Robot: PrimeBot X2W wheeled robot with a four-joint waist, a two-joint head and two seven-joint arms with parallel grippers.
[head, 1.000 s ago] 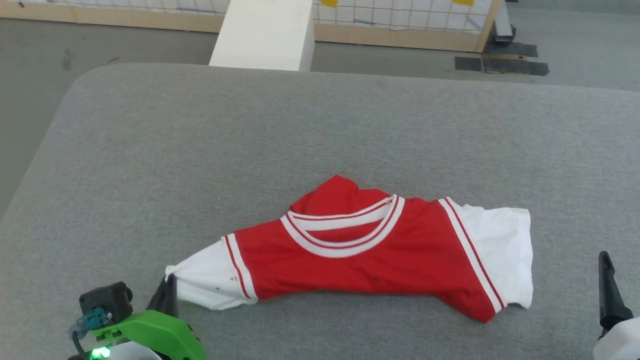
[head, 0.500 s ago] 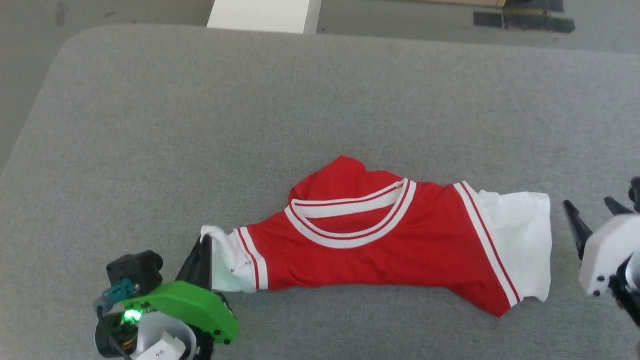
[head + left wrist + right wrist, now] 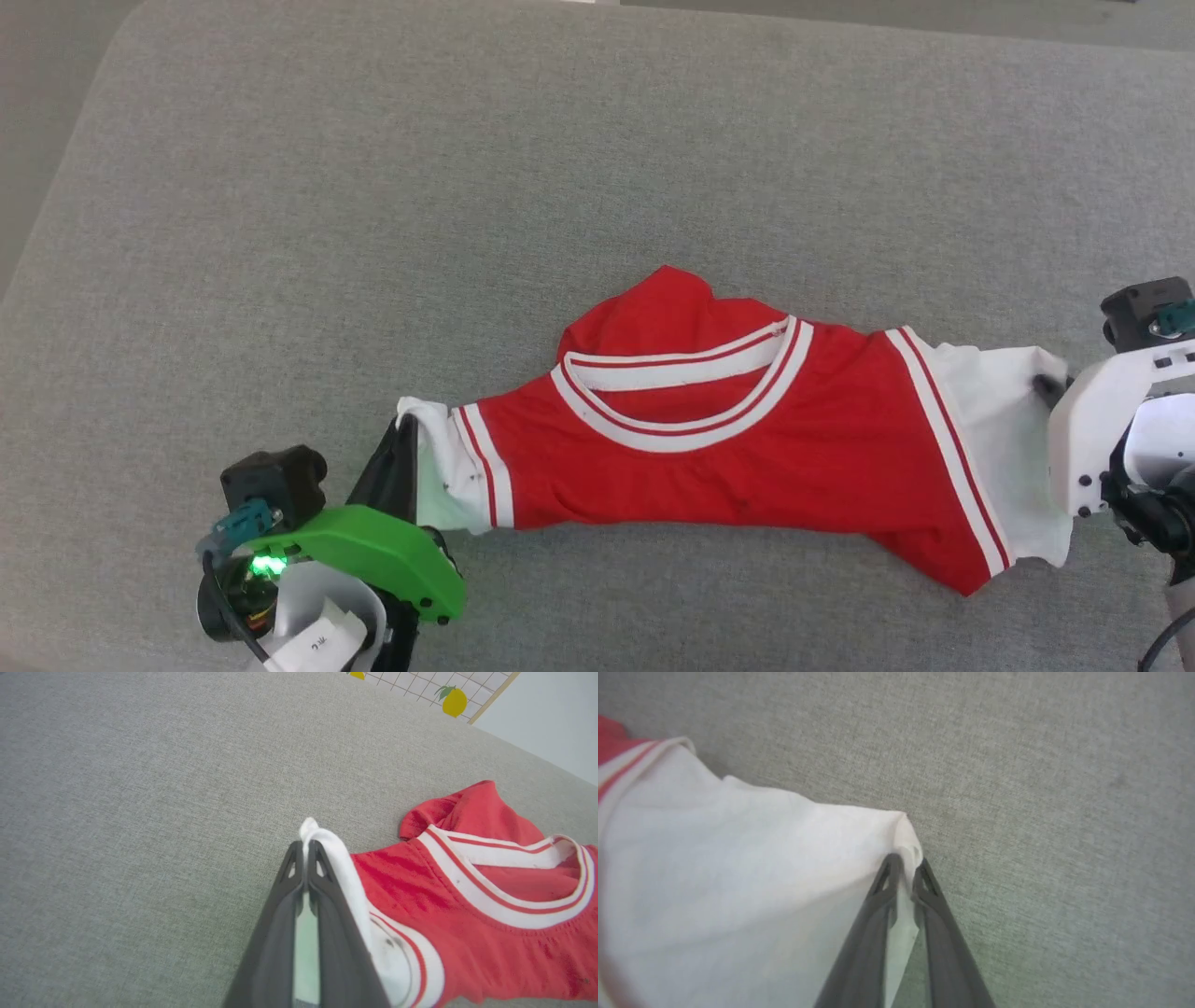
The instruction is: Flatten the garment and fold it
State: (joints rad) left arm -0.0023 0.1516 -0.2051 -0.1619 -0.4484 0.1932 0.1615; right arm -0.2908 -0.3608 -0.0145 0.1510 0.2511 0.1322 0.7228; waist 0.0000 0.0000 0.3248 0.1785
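A broad grey woven fabric surface (image 3: 392,205) with a rounded corner spreads before the robot. A strip of dull grey floor (image 3: 33,103) shows past its left edge. In the left wrist view, beyond the far edge of the surface, stands a white grid panel (image 3: 420,683) in a pale wooden frame printed with yellow lemons, and beside it a plain pale wall (image 3: 551,723).

A red jersey-style shirt (image 3: 738,457) with white short sleeves and red-white striped trim lies on the near part of the surface. It is bunched rather than flat, its striped collar (image 3: 677,411) facing up and a red fold humped behind the collar. The sleeves are drawn out to either side.

The left gripper (image 3: 404,439), on a green-covered wrist, is at the shirt's left end. Its two dark fingers (image 3: 322,891) are pressed together on the hem of the left sleeve (image 3: 439,476), and a small roll of white cloth pokes out past their tips.

The right gripper (image 3: 1050,385), below a white housing, is at the opposite end. Its fingers (image 3: 882,891) stand almost together with the corner of the right sleeve (image 3: 752,868) pinched between them, and the cloth rises into a peak at the tips.
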